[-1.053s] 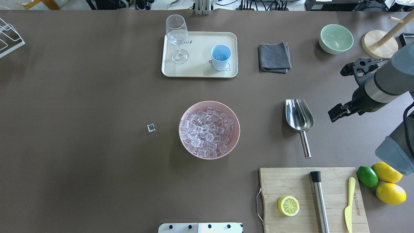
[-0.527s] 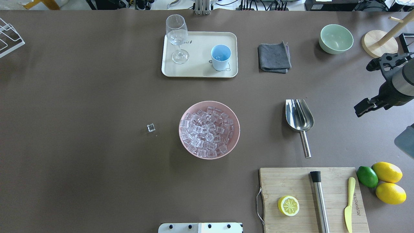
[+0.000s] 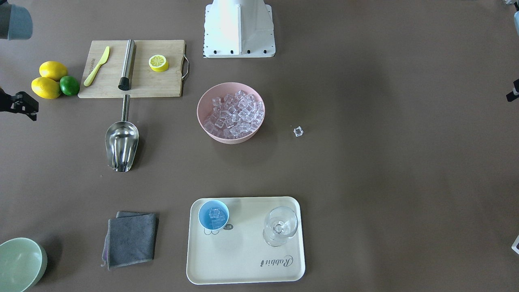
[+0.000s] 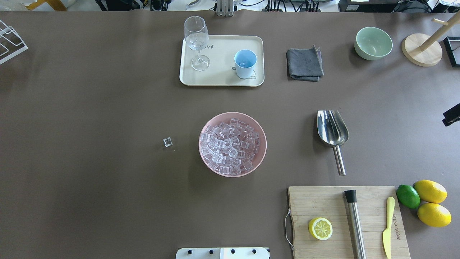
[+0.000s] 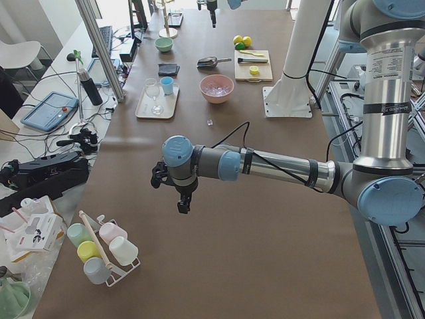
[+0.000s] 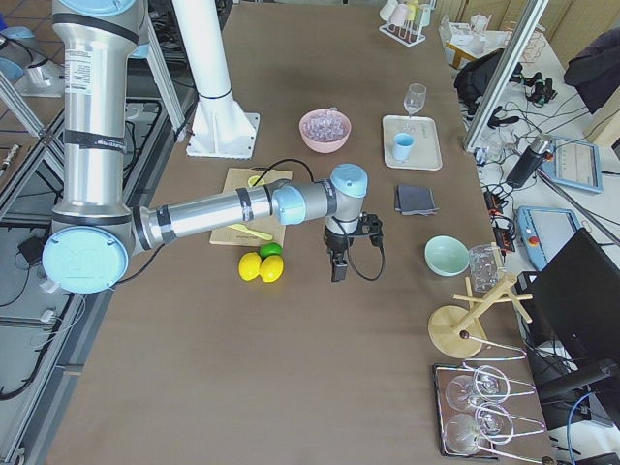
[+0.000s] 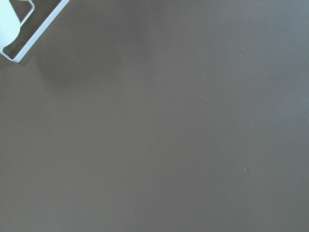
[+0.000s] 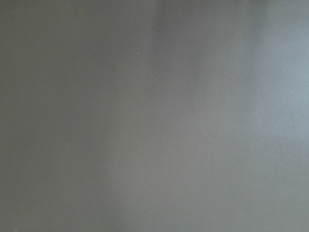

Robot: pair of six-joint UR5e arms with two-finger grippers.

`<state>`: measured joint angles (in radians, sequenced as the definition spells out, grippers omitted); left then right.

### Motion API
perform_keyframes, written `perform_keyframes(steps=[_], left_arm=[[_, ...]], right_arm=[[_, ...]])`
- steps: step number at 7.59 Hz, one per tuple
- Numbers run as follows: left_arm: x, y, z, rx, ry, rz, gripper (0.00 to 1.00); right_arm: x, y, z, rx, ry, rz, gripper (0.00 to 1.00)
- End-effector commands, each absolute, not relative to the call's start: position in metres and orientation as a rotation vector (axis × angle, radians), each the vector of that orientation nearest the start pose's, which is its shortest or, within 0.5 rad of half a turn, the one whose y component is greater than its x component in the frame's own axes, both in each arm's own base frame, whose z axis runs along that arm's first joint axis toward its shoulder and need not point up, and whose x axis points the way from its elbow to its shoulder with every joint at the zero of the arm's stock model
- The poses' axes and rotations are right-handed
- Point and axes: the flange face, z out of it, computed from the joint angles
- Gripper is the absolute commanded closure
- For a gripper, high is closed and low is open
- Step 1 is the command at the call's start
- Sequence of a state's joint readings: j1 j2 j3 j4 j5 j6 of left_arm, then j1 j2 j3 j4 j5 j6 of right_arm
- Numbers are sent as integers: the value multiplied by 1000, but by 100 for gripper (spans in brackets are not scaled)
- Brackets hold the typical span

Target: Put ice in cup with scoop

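Note:
The steel scoop (image 4: 332,129) lies on the table right of the pink bowl (image 3: 231,140), trough away from the robot; it also shows in the front-facing view (image 3: 121,146). The bowl is full of clear ice (image 4: 231,145). One loose cube (image 4: 167,142) lies left of the bowl. The light-blue cup (image 4: 245,63) stands on the cream tray (image 4: 222,77) with a little ice in it (image 3: 213,214). My right gripper (image 4: 452,117) is only a black tip at the right edge, far from the scoop. My left gripper (image 5: 182,203) hangs over bare table far to the left. I cannot tell whether either is open or shut.
A stemmed glass (image 4: 196,39) stands on the tray. A grey cloth (image 4: 304,64), a green bowl (image 4: 373,43) and a wooden stand (image 4: 421,48) are at the back right. A cutting board (image 4: 323,201) with a lemon half, a steel cylinder and a knife lies near the front right, lemons (image 4: 429,190) beside it.
My right arm has drawn back to the right, away from the scoop, and almost left the overhead view. The scoop, bowl and cup have not moved.

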<state>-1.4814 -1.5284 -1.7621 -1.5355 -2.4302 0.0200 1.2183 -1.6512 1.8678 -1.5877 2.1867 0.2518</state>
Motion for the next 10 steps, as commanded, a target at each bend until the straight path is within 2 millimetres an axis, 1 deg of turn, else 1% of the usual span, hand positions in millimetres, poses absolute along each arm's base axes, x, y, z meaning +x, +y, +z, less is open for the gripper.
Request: perform_keyframes(steps=[1,2,3,5,6,9,10], left_arm=[[-17,-479,580,83,854,150,2],[-17,-479,581,81,851,148,2],[-20,-480,583,85,810,147,2],[-21,-479,588,76,802,141,2],[-21,-479,588,76,801,141,2],[-22,-479,587,79,801,140,2],[-22,-479,587,79,801,140,2]], right_arm=[[-15,-462,618,-19,-677,-115,0],[10,-461,623,-9,-688,-74,0],[21,-460,623,-9,-707,-44,0],[45,-457,627,-2,-718,12,0],[46,-458,627,-2,-718,18,0],[47,-455,636,-15,-709,17,0],[45,-459,641,-23,-716,18,0]])
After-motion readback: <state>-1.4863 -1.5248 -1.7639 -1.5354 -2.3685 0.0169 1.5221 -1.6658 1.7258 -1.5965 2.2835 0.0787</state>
